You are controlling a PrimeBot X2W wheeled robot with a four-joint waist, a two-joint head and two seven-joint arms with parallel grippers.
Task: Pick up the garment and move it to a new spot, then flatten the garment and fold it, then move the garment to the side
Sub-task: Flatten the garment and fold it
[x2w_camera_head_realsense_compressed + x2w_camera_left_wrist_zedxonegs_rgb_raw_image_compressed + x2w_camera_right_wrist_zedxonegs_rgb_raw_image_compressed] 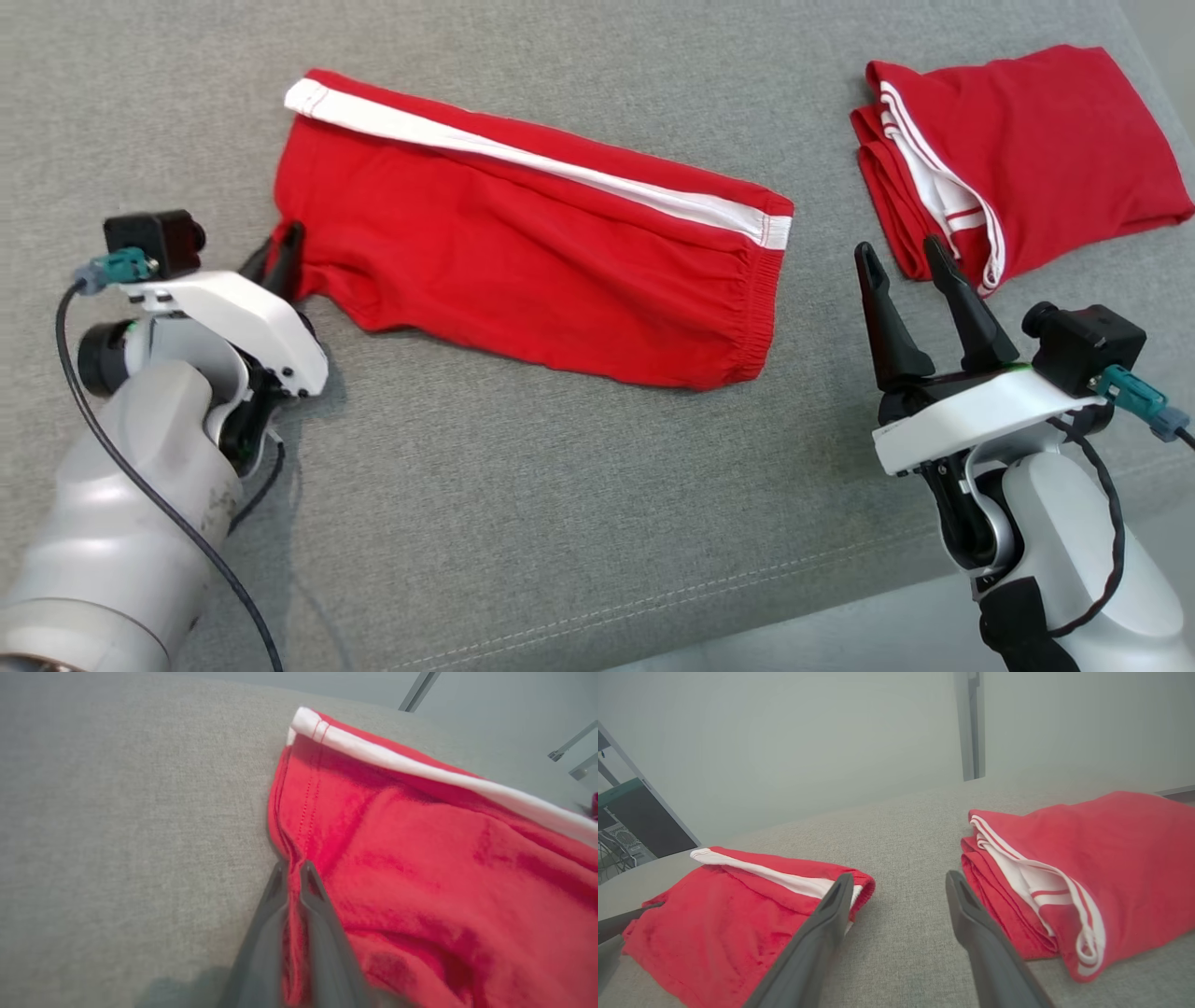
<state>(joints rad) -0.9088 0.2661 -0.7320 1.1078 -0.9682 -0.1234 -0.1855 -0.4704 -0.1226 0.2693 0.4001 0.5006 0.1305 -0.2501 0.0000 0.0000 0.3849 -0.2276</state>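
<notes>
A red garment [523, 243] with a white side stripe lies flat and folded lengthwise across the middle of the grey cushion; it also shows in the left wrist view [444, 868] and the right wrist view [719, 914]. My left gripper [283, 254] is shut on the garment's lower left hem, red cloth pinched between its fingers [293, 870]. My right gripper [901, 261] stands open above the cushion, just right of the garment's elastic waistband, with nothing between its fingers [836, 905].
A second red garment [1018, 149] with white stripes lies folded at the far right [1087, 877]. The grey cushion [523, 504] has bare room in front. Its front edge runs near the lower right.
</notes>
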